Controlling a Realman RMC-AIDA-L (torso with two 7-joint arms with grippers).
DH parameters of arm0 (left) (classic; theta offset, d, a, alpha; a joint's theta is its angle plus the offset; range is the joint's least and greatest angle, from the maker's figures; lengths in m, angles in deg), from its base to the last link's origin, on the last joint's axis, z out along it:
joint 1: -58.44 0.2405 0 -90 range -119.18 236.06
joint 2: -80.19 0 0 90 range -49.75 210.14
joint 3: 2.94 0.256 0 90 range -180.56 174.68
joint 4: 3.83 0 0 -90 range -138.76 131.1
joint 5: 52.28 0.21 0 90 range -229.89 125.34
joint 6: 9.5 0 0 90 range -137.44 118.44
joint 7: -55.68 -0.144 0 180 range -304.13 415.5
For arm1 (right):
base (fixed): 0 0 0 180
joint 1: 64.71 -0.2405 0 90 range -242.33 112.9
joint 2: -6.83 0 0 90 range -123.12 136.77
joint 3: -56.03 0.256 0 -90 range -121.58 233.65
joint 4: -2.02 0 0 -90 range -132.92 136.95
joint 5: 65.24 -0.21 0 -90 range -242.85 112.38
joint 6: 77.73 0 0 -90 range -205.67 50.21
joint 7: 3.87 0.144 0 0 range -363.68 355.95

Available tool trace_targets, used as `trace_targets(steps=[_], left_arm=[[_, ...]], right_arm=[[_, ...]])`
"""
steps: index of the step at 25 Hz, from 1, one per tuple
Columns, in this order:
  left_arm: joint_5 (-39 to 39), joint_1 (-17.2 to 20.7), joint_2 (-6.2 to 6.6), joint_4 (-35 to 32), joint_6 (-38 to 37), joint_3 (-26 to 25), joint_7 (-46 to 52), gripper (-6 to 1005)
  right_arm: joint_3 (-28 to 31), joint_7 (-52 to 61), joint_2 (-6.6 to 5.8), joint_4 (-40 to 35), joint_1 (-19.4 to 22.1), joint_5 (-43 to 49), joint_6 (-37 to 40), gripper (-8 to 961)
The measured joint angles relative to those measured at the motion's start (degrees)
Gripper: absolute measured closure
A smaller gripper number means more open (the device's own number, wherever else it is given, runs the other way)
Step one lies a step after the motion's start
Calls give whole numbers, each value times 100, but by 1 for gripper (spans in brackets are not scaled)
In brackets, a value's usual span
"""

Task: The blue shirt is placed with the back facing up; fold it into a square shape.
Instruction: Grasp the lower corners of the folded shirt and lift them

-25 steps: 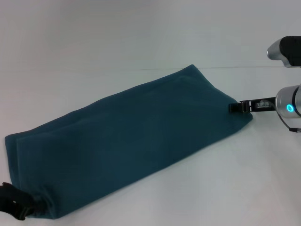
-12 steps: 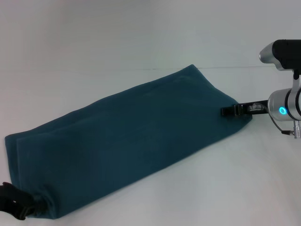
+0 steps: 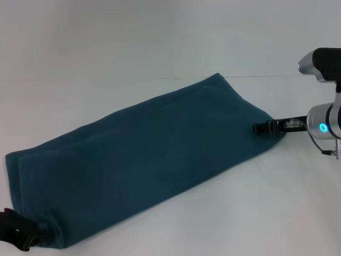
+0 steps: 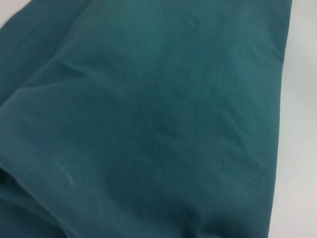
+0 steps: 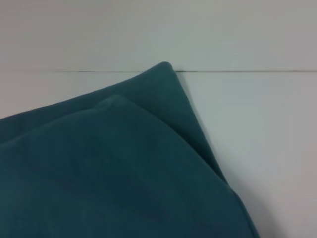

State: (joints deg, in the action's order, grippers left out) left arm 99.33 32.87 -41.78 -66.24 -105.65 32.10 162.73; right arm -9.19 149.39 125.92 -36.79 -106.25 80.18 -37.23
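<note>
- As the shirt [image 3: 144,160] lies on the white table [image 3: 106,42], we log it as a long narrow band, already folded lengthwise, running from the near left corner of the head view up to the far right.
- Right gripper [image 3: 259,128]: at the band's far right end, black tips over the cloth edge. We cannot tell whether the tips are pinching the fabric, parted, or pressed together.
- Left gripper [image 3: 21,237]: at the near left corner, touching the bunched cloth there. Mostly cut off by the picture's edge, so we cannot tell its state either.
- Left wrist view: the shirt's soft creased layers close up, with some white table beside them; right wrist view: the far corner with a second layer stepped back from the edge.
- Risk, layer slip: we judge that a pinch catching only the top layer would pull the stack apart when the end is lifted, leaving a skewed fold.
- Risk, uneven lift: if one end rises before the other, the band may twist or drag across the table, so the result would not be square.
- Risk, bunching: the gathered cloth at the left corner may carry a wrinkle into the next fold.
- Risk, loose grip: soft matte fabric may slide out mid-carry.
- Brands, labels, writing: none legible on the shirt, the table or the arms. Only mark noted: a blue ring light [image 3: 323,127] on the right arm.
</note>
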Motion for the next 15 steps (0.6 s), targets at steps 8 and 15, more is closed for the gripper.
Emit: trace_targets(steps=[8,15], left_arm=[[0,0,6,2,7,10,-3,972],[0,3,7,16,9,-3,-8,973]], right_arm=[[-1,-41,10,96,-20,17,-16,212],[-13,-99,37,120,-54,23,-25,324]])
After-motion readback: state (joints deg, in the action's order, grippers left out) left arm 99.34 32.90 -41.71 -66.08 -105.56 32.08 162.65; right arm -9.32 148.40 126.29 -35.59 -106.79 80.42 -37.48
